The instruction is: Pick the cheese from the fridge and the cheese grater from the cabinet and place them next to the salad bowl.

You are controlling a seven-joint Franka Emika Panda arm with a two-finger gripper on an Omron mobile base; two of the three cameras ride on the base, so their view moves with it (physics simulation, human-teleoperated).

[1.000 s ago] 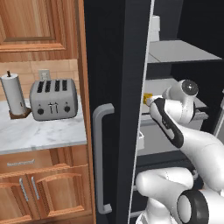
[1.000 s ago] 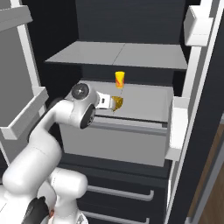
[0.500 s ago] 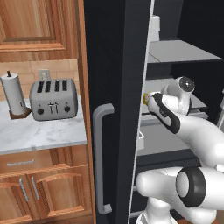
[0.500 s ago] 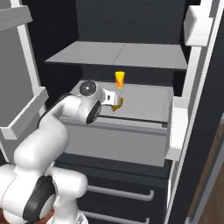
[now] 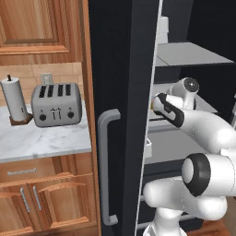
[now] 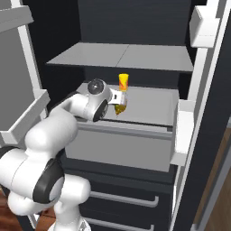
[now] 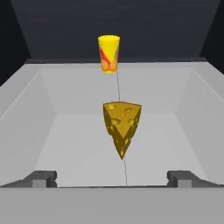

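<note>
The cheese (image 7: 122, 124) is a yellow-orange wedge with holes, standing on the grey shelf (image 7: 65, 144) inside the open black fridge (image 5: 120, 83). My gripper (image 7: 112, 179) faces it from just in front. It is open, with a fingertip (image 7: 43, 178) low on each side of the wedge and nothing between them. From the right base view the cheese (image 6: 120, 107) sits just off the gripper (image 6: 115, 100). The cheese grater and the salad bowl are out of view.
A yellow cup (image 7: 109, 53) stands behind the cheese at the shelf's back. White door bins (image 6: 182, 131) flank the fridge opening. Left of the fridge, a marble counter (image 5: 41, 140) holds a toaster (image 5: 56, 103) and a paper towel roll (image 5: 14, 99) under a shut brown wall cabinet (image 5: 37, 23).
The arm has stretched further into the fridge, bringing the hand closer to the cheese. The fingers stayed open and the cheese has not moved.
</note>
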